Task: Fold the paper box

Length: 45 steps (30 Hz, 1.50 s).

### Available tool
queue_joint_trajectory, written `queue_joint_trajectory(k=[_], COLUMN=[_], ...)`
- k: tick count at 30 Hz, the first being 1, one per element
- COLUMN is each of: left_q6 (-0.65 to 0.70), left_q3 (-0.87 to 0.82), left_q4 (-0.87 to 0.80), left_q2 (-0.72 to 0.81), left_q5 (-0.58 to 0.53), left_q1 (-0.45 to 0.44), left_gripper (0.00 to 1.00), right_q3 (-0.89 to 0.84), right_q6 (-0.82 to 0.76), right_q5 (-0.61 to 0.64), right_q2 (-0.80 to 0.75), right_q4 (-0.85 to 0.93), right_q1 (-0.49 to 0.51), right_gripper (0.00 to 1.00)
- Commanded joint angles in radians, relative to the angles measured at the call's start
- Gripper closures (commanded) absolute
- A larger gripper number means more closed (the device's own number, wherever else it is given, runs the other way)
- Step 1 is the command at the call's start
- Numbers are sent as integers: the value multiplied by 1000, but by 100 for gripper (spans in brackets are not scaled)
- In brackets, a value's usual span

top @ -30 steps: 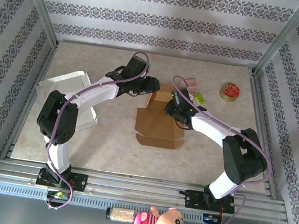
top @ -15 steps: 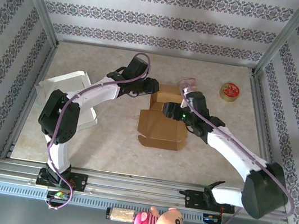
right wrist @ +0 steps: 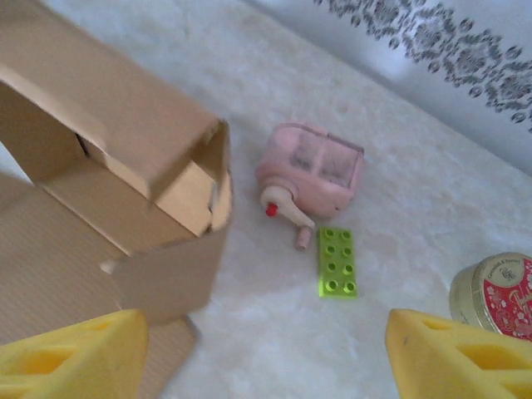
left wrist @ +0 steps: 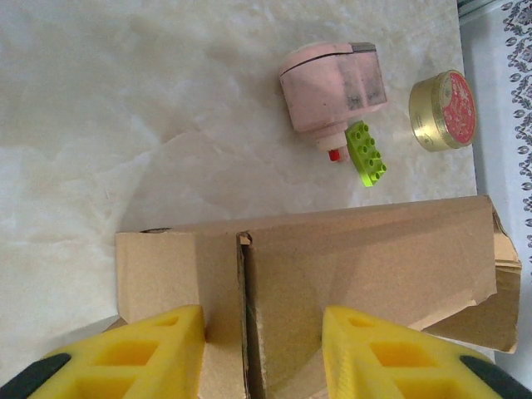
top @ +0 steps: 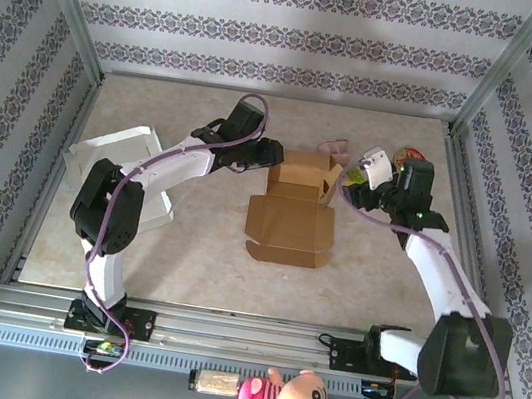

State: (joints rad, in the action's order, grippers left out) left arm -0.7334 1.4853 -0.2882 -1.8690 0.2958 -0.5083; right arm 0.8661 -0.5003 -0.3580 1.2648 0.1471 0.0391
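The brown paper box (top: 287, 225) lies mid-table, its flat panel toward me and its back wall folded up. My left gripper (top: 271, 156) is at the box's back left corner. In the left wrist view its yellow fingers (left wrist: 158, 353) are part open at the upright double cardboard wall (left wrist: 357, 258). My right gripper (top: 352, 183) hovers just right of the box. In the right wrist view it (right wrist: 266, 366) is wide open with nothing between the fingers, and the box's raised corner and loose side flap (right wrist: 166, 274) lie to its left.
A pink sharpener (right wrist: 312, 170), a green brick (right wrist: 337, 262) and a round red-topped tin (right wrist: 499, 291) sit right of the box, under and beyond the right gripper. A white tray (top: 102, 148) lies at the left, under the left arm.
The right gripper opened, let go of the box and drew back to the right. The box's back wall now stands folded up. The left gripper stayed in place.
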Motion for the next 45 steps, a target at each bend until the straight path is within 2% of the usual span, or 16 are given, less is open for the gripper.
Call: queue_joint_trajectory(k=[1, 5, 10, 19, 25, 31, 35, 37, 40, 43, 45], left_q6=[30, 32, 30, 8, 12, 25, 31, 37, 40, 40, 39], left_q3=[8, 10, 14, 0, 0, 4, 0, 0, -4, -9, -13], left_q4=[-37, -39, -39, -22, -22, -28, -28, -29, -30, -29, -29], left_q2=[-32, -32, -31, -30, -27, -25, -25, -22, -15, -8, 1], left_q5=[11, 17, 20, 25, 28, 25, 26, 24, 22, 20, 22], left_q1=[9, 9, 8, 8, 8, 8, 9, 10, 11, 14, 16], left_gripper=[60, 60, 60, 60, 60, 60, 60, 60, 60, 60, 59], right_q3=[58, 111, 182, 286, 270, 258, 251, 254, 305, 342, 359], right_q6=[-280, -398, -502, -513, -369, -131, -40, 21, 168, 233, 268], right_q5=[-176, -241, -326, -325, -242, -76, -28, -1, 79, 222, 306], right_q2=[72, 191, 328, 451, 469, 476, 473, 477, 504, 527, 527], right_q4=[72, 98, 90, 134, 82, 29, 32, 21, 44, 94, 139], right_q1=[-44, -60, -48, 54, 120, 193, 245, 257, 273, 325, 354], right_gripper=[25, 28, 37, 43, 44, 56, 48, 47, 55, 66, 68])
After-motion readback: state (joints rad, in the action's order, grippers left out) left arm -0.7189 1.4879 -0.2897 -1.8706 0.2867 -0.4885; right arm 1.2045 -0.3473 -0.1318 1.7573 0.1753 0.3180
